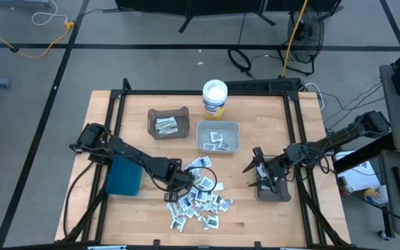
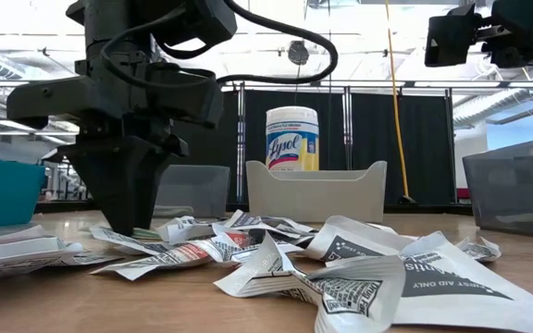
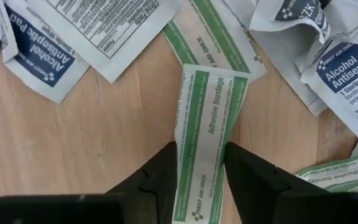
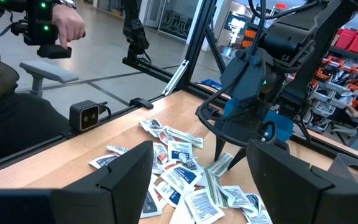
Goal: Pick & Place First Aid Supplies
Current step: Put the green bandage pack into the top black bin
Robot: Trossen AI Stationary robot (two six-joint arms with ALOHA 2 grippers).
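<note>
The first aid supplies (image 1: 198, 198) lie as a loose pile of small white packets and strips on the wooden table, near its front edge. My left gripper (image 1: 179, 182) points straight down into the pile's left side, shut on a green-striped adhesive bandage strip (image 3: 209, 118). My right gripper (image 1: 257, 169) hangs open above the table's right part with nothing between its fingers. It looks across at the pile (image 4: 179, 162) and at my left arm. My left gripper has the bandage strip's two long edges (image 3: 180, 163) between its two fingers (image 3: 157, 180), toward the strip's nearer end. The fingers come from above and lie across the strip. The strip lies flat on the table, and its far end (image 3: 216, 73) rests over another green strip.
A brown bin (image 1: 169, 123) holding some packets and a pale grey bin (image 1: 218, 137) stand behind the pile, with a white Lysol tub (image 1: 214, 98) farther back. A teal bin (image 1: 123, 177) sits left, a dark grey bin (image 1: 273, 192) right. A person's hand (image 4: 67, 25) shows beyond the table.
</note>
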